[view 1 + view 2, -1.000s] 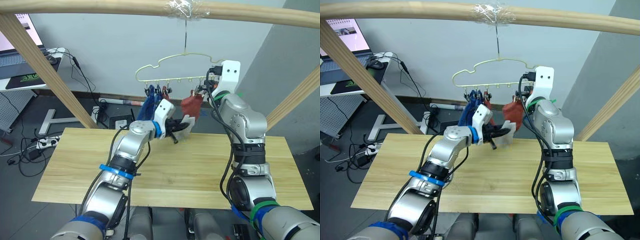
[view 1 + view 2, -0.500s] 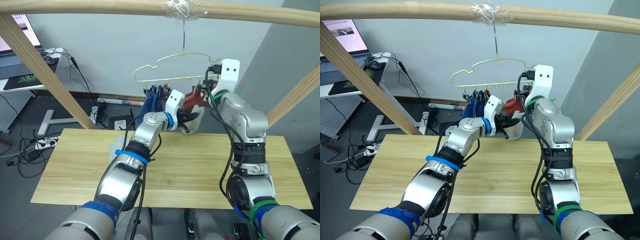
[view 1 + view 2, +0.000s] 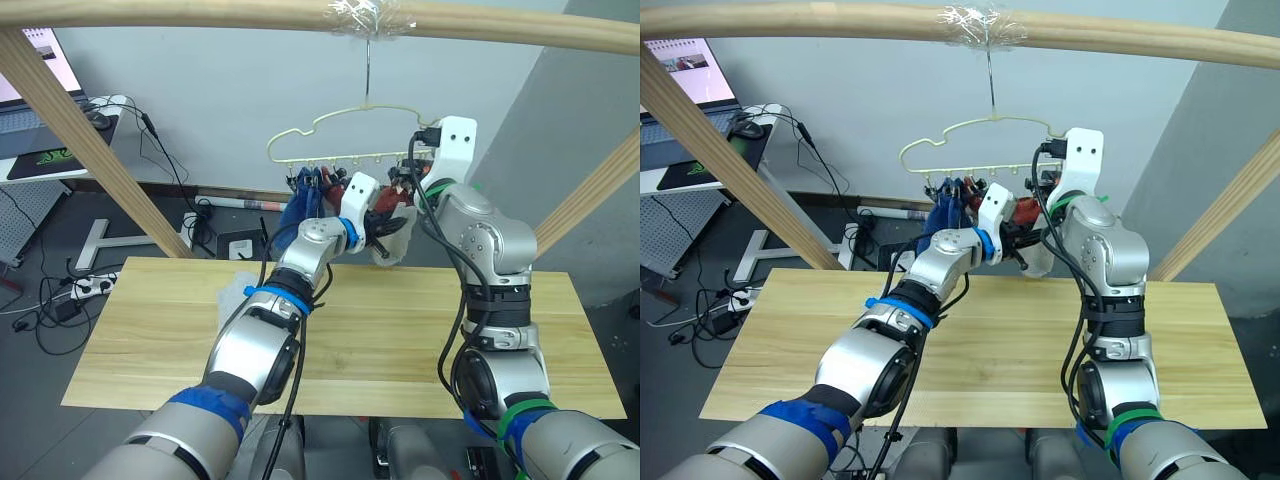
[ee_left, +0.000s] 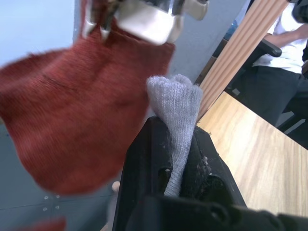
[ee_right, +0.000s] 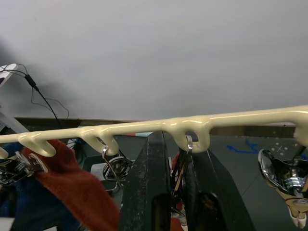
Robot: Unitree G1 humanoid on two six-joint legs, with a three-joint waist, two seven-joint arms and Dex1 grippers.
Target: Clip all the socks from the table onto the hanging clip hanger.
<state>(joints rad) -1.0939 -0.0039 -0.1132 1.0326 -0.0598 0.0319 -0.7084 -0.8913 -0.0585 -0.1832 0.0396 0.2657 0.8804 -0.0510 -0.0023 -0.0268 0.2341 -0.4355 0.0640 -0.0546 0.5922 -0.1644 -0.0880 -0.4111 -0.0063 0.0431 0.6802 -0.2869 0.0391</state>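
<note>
The left hand [image 4: 178,159] is raised to the clip hanger [image 3: 345,135] above the bench [image 3: 400,330], fingers clamped on a light grey sock [image 4: 178,110] just beside a clipped rust-red sock [image 4: 77,106]. The right hand [image 5: 175,192] grips a metal clip [image 5: 185,159] on the hanger's bar.

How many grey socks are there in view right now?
2. One grey sock is pinched in the left end effector, raised beside a hanging rust-red sock. The other grey sock lies on the table beside the left arm.
</note>
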